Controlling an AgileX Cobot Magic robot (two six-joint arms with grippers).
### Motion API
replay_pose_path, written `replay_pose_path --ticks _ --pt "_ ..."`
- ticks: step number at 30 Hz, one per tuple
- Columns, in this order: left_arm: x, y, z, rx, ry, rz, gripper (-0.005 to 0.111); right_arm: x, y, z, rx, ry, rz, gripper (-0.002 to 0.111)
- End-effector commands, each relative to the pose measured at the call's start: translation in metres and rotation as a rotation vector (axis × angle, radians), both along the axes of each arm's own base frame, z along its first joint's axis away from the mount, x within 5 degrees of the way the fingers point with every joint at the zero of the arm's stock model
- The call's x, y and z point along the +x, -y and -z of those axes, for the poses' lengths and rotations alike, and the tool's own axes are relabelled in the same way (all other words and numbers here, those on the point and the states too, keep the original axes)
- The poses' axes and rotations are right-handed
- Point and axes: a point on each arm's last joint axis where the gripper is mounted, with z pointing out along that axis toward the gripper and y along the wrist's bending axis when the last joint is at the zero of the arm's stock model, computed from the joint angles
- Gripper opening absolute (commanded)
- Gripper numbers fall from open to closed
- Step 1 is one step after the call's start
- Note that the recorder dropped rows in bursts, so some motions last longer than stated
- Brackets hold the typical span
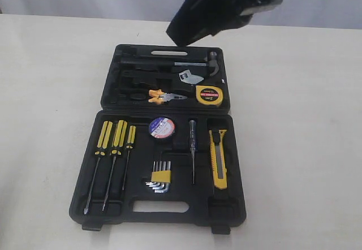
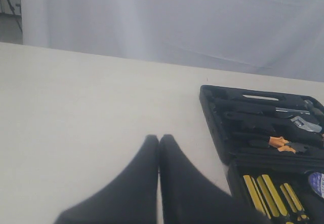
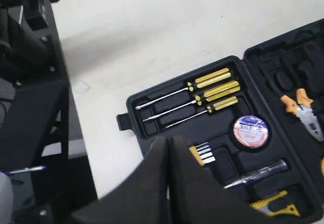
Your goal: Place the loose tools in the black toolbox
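Left gripper [image 2: 159,138]: two black fingers pressed together tip to tip, nothing between them, hanging above bare tabletop.
Table [image 2: 76,107]: pale cream, plain, filling most of the view.
Black toolbox [image 2: 210,116]: lies open on the table beside the gripper and apart from it; part of it is cut off by the frame edge.
Pliers [image 2: 280,143]: orange handles, seated in the farther half of the case.
Wrench [image 2: 305,124]: silvery, in the same half, just past the pliers.
Screwdrivers [image 2: 266,191]: yellow, black-striped handles side by side in the nearer half.
Tape roll [image 2: 319,183]: only a sliver of pale label shows at the frame edge, near the screwdrivers.
Backdrop [image 2: 177,16]: white cloth behind the table.
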Motion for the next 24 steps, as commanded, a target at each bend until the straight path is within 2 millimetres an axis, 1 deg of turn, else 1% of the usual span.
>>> replay_pose_path --ticks 1,3,7,10,12,15,17,21,22,24 --pt "0.000 0.000 -0.001 -0.004 0.000 0.006 0.000 -0.005 -0.003 -0.006 0.087 -0.080 0.043 0.000" --pt "0.000 0.000 -0.001 -0.004 0.000 0.006 0.000 -0.007 -0.006 -0.008 0.141 -0.140 0.070 0.000" --pt "0.000 0.000 -0.001 -0.004 0.000 0.006 0.000 -0.012 -0.013 -0.015 0.246 -0.208 0.050 0.000" --pt "0.000 0.000 -0.001 -0.004 0.000 0.006 0.000 -0.015 -0.016 -0.019 0.302 -0.241 0.036 0.000" --pt "0.000 0.000 -0.001 -0.004 0.000 0.006 0.000 -0.019 -0.016 -0.022 0.305 -0.230 0.030 -0.001" --pt "0.000 0.000 -0.001 -0.004 0.000 0.006 0.000 -0.025 -0.019 -0.025 0.284 -0.149 0.031 -0.001" --pt "0.000 0.000 -0.001 -0.004 0.000 0.006 0.000 -0.027 -0.023 -0.025 0.245 -0.092 0.073 -0.001" --pt "0.000 0.000 -0.001 -0.002 0.000 0.006 0.000 -0.028 -0.031 -0.019 0.080 0.080 0.248 -0.001" --pt "0.000 0.000 -0.001 -0.002 0.000 0.006 0.000 -0.029 -0.033 -0.018 0.032 0.137 0.274 -0.001" --pt "0.000 0.000 -0.001 -0.002 0.000 0.006 0.000 -0.035 -0.043 -0.010 -0.050 0.257 0.274 -0.001"
